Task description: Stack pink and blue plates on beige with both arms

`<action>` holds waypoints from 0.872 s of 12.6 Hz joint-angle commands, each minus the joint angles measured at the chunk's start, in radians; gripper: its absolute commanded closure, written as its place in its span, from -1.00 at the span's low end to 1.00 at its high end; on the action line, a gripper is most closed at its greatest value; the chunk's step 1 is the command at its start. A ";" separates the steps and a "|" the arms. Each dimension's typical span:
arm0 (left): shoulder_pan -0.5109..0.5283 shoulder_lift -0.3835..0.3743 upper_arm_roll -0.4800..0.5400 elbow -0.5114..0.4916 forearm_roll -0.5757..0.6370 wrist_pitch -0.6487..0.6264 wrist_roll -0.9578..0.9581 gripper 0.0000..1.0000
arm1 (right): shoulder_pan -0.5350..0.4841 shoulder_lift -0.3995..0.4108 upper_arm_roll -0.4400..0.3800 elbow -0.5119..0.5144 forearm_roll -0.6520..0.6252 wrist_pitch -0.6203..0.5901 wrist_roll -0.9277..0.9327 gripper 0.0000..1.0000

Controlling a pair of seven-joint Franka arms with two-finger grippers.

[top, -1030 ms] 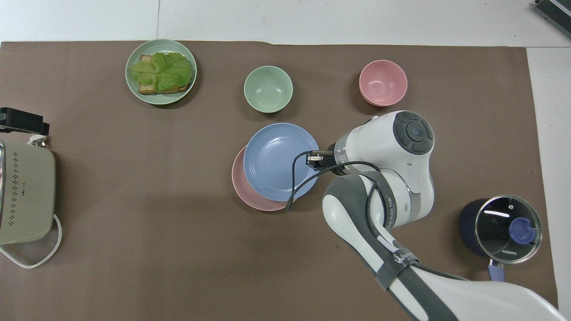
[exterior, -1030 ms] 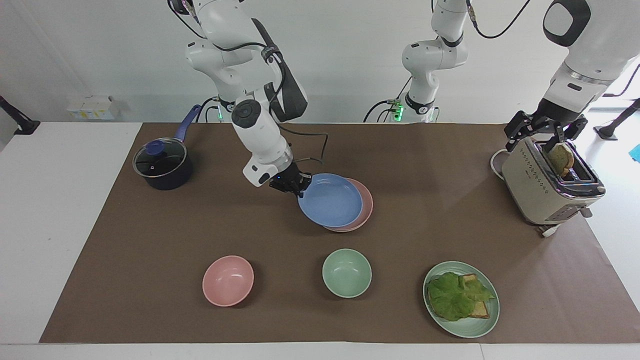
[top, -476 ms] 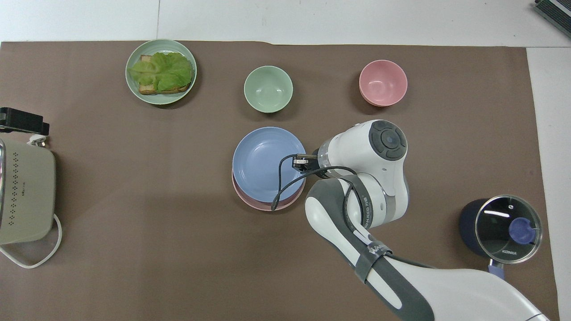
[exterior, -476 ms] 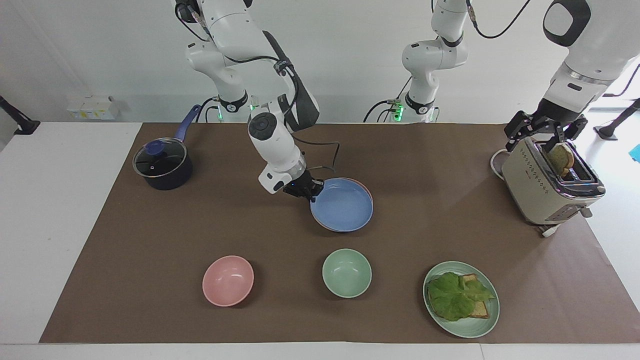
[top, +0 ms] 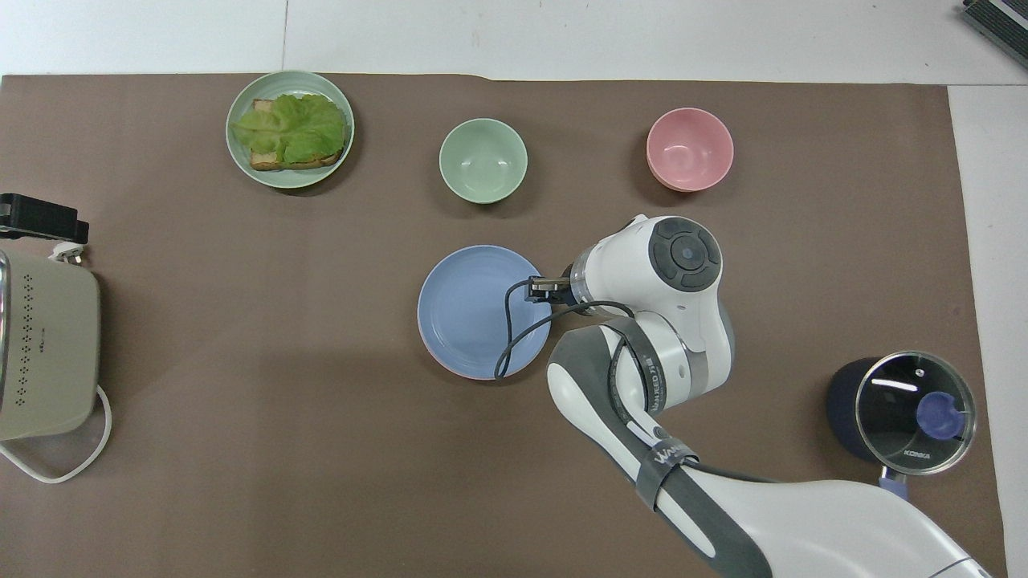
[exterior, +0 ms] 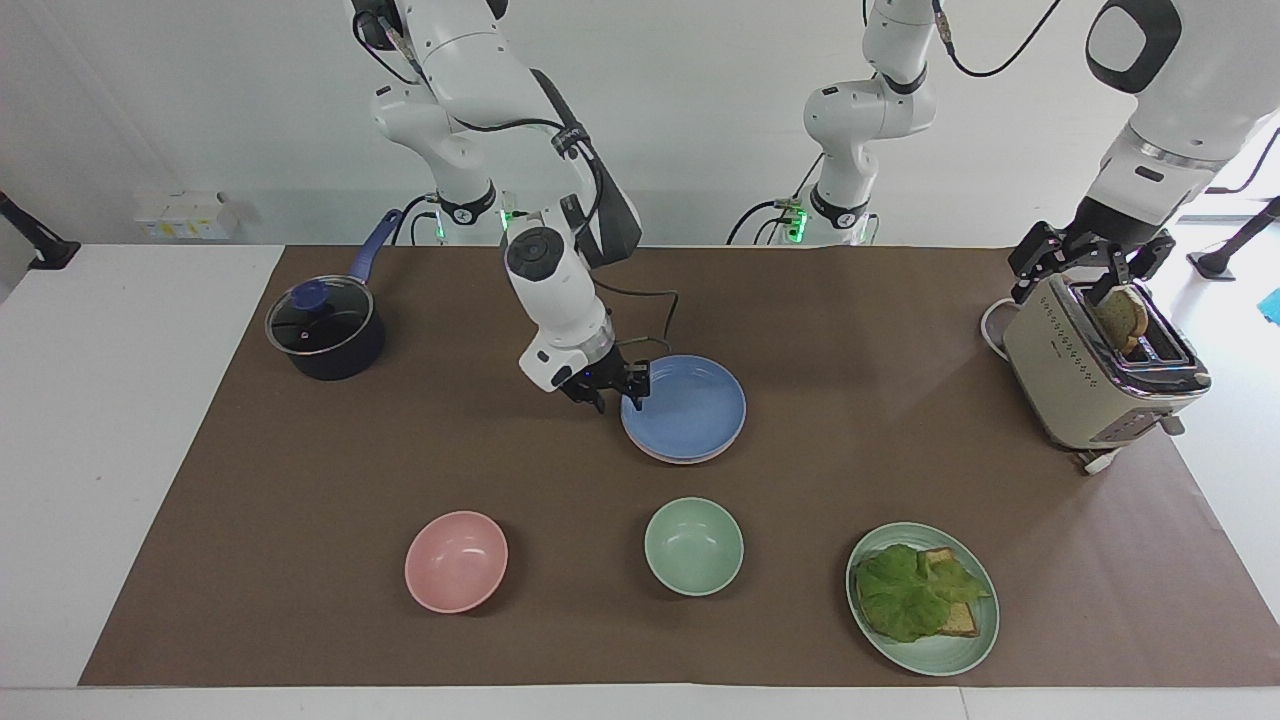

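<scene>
Right hand [exterior: 615, 390] jaws parted at blue plate [exterior: 688, 405] nine-o'clock rim; blue atop pink [exterior: 668, 456]; beige hidden, stack apparently done.

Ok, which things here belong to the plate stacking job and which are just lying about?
Job: blue plate on pink plate, whose rim peeks out beneath; right gripper at blue plate's rim; left gripper over toaster.
Lying about: pot, pink bowl, green bowl, green plate with lettuce toast, toaster.
</scene>
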 commanded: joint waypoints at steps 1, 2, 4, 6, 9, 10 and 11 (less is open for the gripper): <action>-0.001 -0.004 0.001 -0.004 0.018 -0.013 -0.003 -1.00 | -0.053 -0.048 -0.008 0.021 -0.127 -0.043 0.005 -1.00; -0.001 -0.006 0.001 -0.004 0.018 -0.011 -0.003 -1.00 | -0.081 -0.072 -0.008 0.022 -0.133 -0.066 0.004 -1.00; -0.001 -0.006 0.001 -0.004 0.018 -0.011 -0.003 -1.00 | -0.124 -0.130 -0.011 0.024 -0.185 -0.123 -0.004 -1.00; -0.001 -0.006 0.001 -0.004 0.018 -0.011 -0.003 -1.00 | -0.171 -0.192 -0.010 0.059 -0.190 -0.245 -0.007 -1.00; -0.001 -0.006 0.001 -0.004 0.018 -0.011 -0.003 -1.00 | -0.233 -0.270 -0.011 0.134 -0.182 -0.421 -0.007 -1.00; -0.001 -0.006 0.001 -0.004 0.018 -0.011 -0.003 -1.00 | -0.251 -0.304 -0.010 0.142 -0.173 -0.450 -0.007 -1.00; -0.001 -0.006 0.001 -0.004 0.018 -0.011 -0.003 -1.00 | -0.251 -0.328 -0.011 0.150 -0.171 -0.470 -0.007 -1.00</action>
